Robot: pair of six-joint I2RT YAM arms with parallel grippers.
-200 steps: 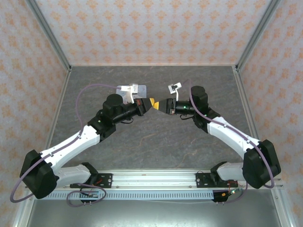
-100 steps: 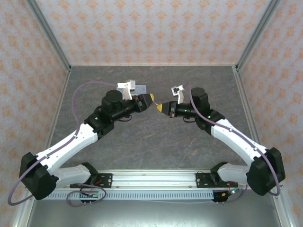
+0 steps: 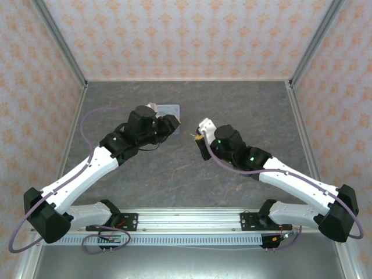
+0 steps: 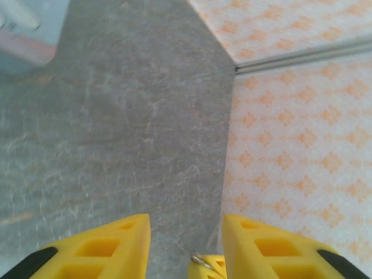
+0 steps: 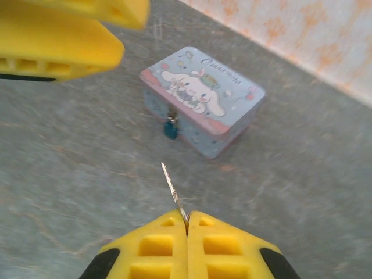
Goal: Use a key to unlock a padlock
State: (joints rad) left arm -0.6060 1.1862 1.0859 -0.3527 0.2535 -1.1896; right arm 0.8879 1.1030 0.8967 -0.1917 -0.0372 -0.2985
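Right gripper (image 5: pixel 186 224) clamped on key (image 5: pixel 173 189); left gripper (image 4: pixel 185 228) partly open; padlock (image 5: pixel 170 128) seemingly on tin (image 5: pixel 204 97) front.

Bright, thin metal is shown in the key (image 5: pixel 172 189), pinched by the matt yellow plastic fingers of the right gripper (image 5: pixel 186 221). A glossy teal finish is seen on the padlock (image 5: pixel 171 129), and smooth printed colour on the tin (image 5: pixel 202 99) at upper centre. The table (image 5: pixel 70 157) is surfaced in matt, stone-veined grey. The left gripper (image 4: pixel 186 226) is moulded in the same ribbed yellow plastic.
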